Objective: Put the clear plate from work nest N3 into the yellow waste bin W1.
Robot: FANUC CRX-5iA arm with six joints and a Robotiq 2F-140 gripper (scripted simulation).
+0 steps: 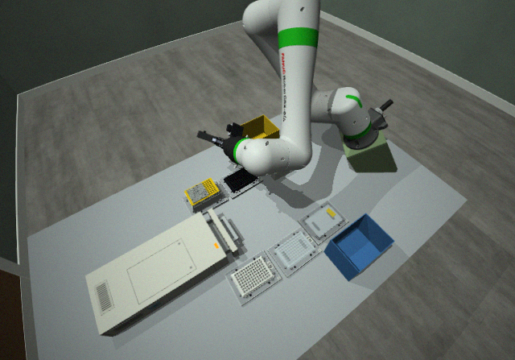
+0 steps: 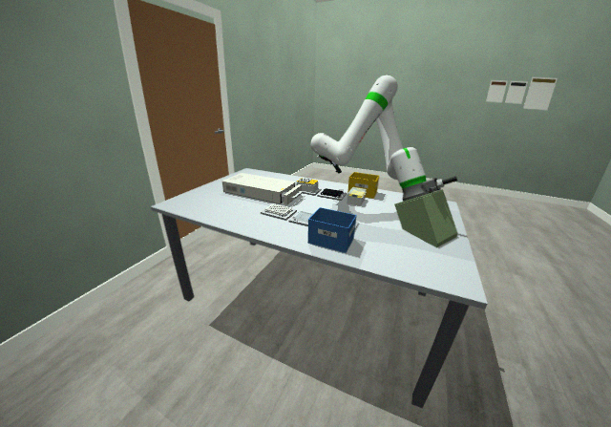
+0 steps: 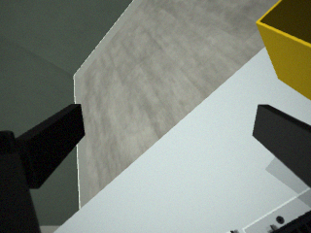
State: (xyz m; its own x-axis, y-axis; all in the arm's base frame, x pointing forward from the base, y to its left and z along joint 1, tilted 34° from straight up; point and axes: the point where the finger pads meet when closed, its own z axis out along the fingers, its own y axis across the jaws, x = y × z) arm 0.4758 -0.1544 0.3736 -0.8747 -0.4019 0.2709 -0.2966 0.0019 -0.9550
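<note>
The clear plate (image 1: 294,249) (image 2: 300,217) lies in a work nest near the bench's front, between a white plate (image 1: 253,275) (image 2: 279,211) and a nest with a yellow tag (image 1: 323,221). The yellow waste bin W1 (image 1: 260,127) (image 2: 364,183) (image 3: 287,44) stands upright at the back of the bench. My gripper (image 1: 204,134) (image 2: 337,168) (image 3: 168,119) is open and empty. It hangs above the bench's back edge, just left of the yellow bin and far from the clear plate.
A black plate (image 1: 239,180) (image 2: 331,193) and a yellow cooler rack (image 1: 201,192) (image 2: 306,182) lie under the arm. A large beige instrument (image 1: 154,268) (image 2: 256,188) fills the left. A blue bin (image 1: 358,246) (image 2: 331,228) stands front right. The arm's green pedestal (image 1: 370,156) (image 2: 429,217) is at the right.
</note>
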